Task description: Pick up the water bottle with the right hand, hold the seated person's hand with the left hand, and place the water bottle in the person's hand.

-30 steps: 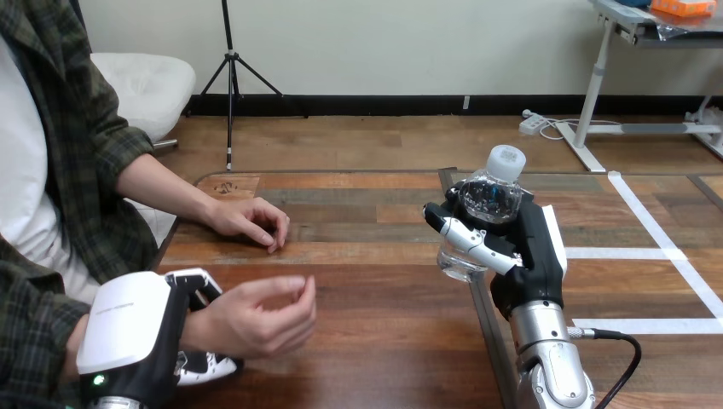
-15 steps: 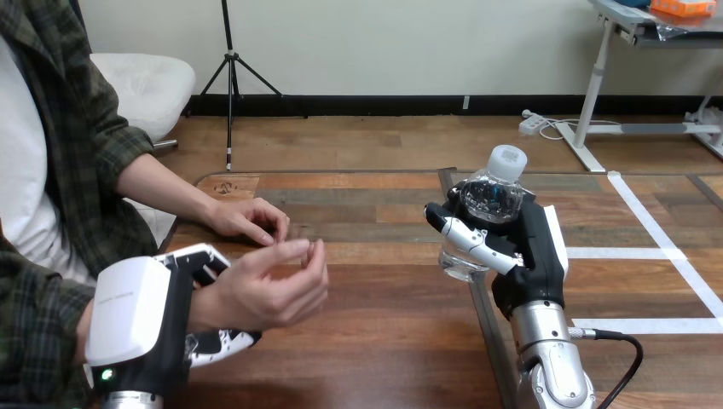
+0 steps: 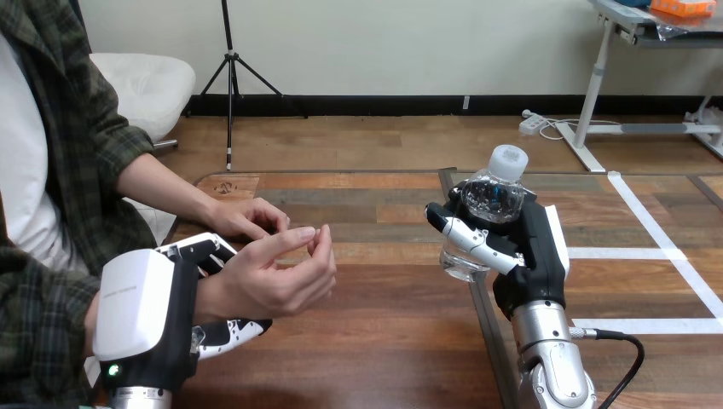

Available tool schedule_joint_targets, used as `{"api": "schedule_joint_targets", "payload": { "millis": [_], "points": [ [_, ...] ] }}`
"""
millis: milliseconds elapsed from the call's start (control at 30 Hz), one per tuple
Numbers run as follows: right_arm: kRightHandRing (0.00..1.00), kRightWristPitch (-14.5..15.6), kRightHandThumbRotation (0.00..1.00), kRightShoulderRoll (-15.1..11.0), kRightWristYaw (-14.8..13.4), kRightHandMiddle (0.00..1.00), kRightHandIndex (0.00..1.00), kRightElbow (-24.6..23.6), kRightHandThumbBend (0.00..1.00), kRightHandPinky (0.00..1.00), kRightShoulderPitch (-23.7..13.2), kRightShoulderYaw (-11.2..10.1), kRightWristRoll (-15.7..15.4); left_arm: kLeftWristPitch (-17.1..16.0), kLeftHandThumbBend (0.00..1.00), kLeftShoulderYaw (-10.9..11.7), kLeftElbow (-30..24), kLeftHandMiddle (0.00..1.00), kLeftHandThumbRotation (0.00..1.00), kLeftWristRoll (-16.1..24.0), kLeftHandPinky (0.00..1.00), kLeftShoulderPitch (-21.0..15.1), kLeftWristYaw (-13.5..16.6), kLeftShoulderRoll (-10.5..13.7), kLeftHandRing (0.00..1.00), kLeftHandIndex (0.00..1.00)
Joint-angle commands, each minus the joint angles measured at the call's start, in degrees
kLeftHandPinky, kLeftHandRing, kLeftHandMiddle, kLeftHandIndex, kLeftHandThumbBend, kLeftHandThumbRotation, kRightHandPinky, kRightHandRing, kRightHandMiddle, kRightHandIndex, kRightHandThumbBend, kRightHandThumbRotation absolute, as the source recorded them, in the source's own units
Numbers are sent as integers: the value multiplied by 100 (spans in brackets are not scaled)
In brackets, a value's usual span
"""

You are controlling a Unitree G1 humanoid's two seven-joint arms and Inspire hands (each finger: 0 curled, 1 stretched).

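I see the wooden table [image 3: 384, 341] stretching away from me, with a dark seam [image 3: 490, 341] running near to far on its right. White tape strips [image 3: 644, 213] cross what I take to be its right part. The person's far hand [image 3: 251, 220] rests on the table at the left, fingers curled.

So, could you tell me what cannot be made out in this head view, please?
Head view, all four:
1. The person's wrist: largely behind the left hand, whose white back faces the camera.
2. The water bottle: its middle is covered by the right hand.
3. The person's nearer hand: its palm is screened by its own curled fingers.
4. The person's farther hand: some fingertips sit behind the nearer hand.
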Motion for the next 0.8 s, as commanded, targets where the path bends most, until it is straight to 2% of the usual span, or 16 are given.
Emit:
{"api": "schedule_joint_targets", "payload": {
  "millis": [0, 767],
  "points": [
    [42, -95, 0, -126, -58, 41, 39, -448, 68, 45, -453, -20, -86, -247, 88, -223, -343, 35, 0, 34, 25, -322, -43, -246, 30, 39],
    [41, -113, 0, -120, -84, 41, 39, -396, 68, 41, -508, -52, -111, -269, 88, -275, -467, 33, 0, 147, 24, -339, -169, -323, 28, 38]
  ]
}}
